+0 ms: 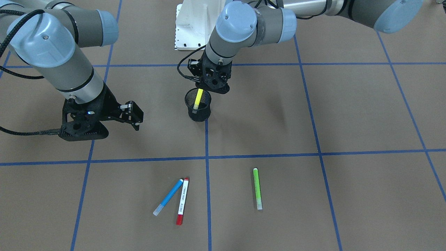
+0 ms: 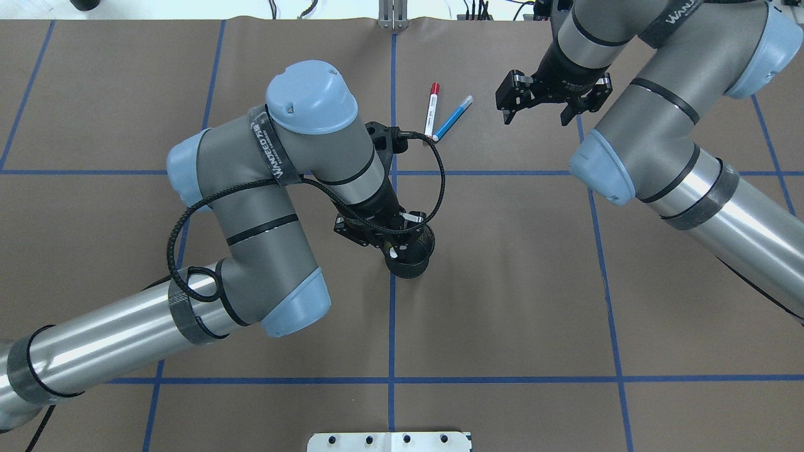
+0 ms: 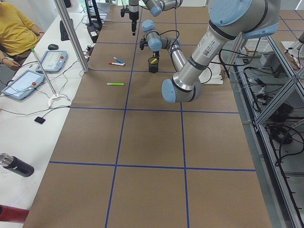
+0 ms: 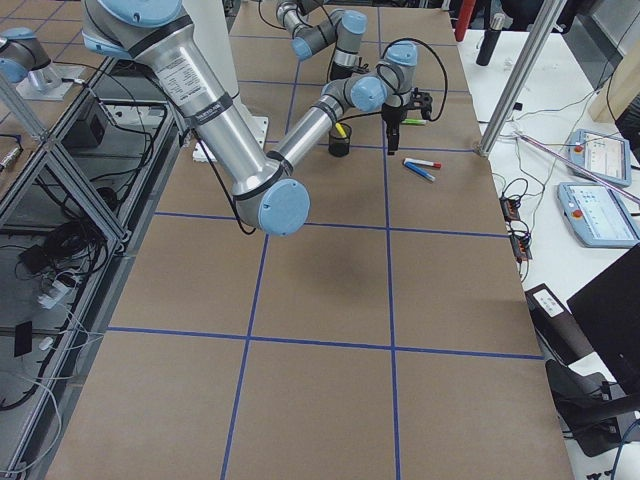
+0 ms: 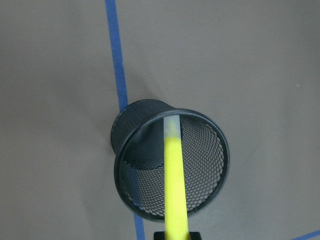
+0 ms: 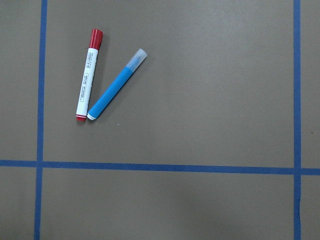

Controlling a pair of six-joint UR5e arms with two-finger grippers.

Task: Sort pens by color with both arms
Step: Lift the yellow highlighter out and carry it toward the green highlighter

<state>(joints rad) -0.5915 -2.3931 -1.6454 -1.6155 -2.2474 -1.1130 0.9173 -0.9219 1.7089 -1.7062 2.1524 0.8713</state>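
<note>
My left gripper (image 1: 205, 90) is shut on the yellow pen (image 1: 198, 99) and holds it tilted, with its pale lower end inside the black mesh cup (image 1: 198, 111). The left wrist view shows the yellow pen (image 5: 174, 185) reaching into the cup (image 5: 220, 142). My right gripper (image 1: 135, 116) is open and empty, hovering above the table. The blue pen (image 1: 168, 197) and the red-ended white pen (image 1: 182, 201) lie touching at one end, also in the right wrist view as the blue pen (image 6: 116, 85) and the red-ended pen (image 6: 87, 82). The green pen (image 1: 257, 188) lies alone.
Blue tape lines (image 1: 207, 157) divide the brown table into squares. The white base pedestal (image 1: 191, 24) stands at the robot's side. In the overhead view my left arm's elbow (image 2: 251, 188) hides the green pen. An operator's desk with tablets (image 3: 52, 59) runs along the far side.
</note>
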